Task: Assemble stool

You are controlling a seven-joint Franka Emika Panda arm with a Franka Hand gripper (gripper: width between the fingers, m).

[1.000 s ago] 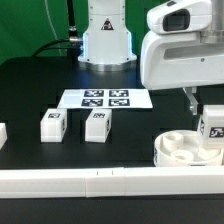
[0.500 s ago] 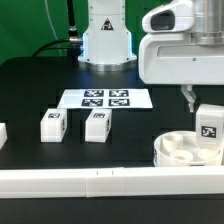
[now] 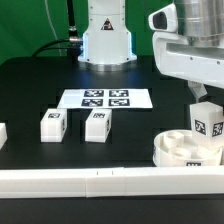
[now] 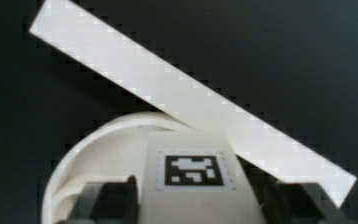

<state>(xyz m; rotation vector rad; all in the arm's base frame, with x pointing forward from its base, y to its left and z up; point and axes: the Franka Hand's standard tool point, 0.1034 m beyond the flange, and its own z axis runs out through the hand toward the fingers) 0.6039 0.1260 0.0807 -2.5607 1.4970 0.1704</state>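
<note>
Spanning the near edge of the black table (image 3: pixel 140 128), a long white rail (image 3: pixel 95 182) lies flat. In the wrist view another, shorter white rail (image 4: pixel 176 90) runs as a slanted band.

Just behind the long rail, at the exterior view's right, the round seat disc (image 3: pixel 170 152) rests on the table with its open, socketed face upward. Its curved rim (image 4: pixel 108 150) also shows in the wrist view.

Over the disc's far right part stands the gripped leg block (image 3: pixel 207 122), upright, tag facing the camera. Whether its lower end touches the disc cannot be told.

The gripper (image 4: pixel 208 203) has its jaws closed on this block. In the wrist view the tagged block (image 4: pixel 197 170) sits between the two dark fingers (image 4: pixel 108 200).

Farther back and toward the exterior view's left, the first loose leg block (image 3: pixel 53 124) and the second loose leg block (image 3: pixel 97 125) stand near each other, apart, well away from the disc.

A white piece (image 3: pixel 3 134) is cut off by the left edge; its kind cannot be told.

Behind the loose blocks lies the marker board (image 3: pixel 105 98), and behind that the arm's white base (image 3: pixel 107 40).
</note>
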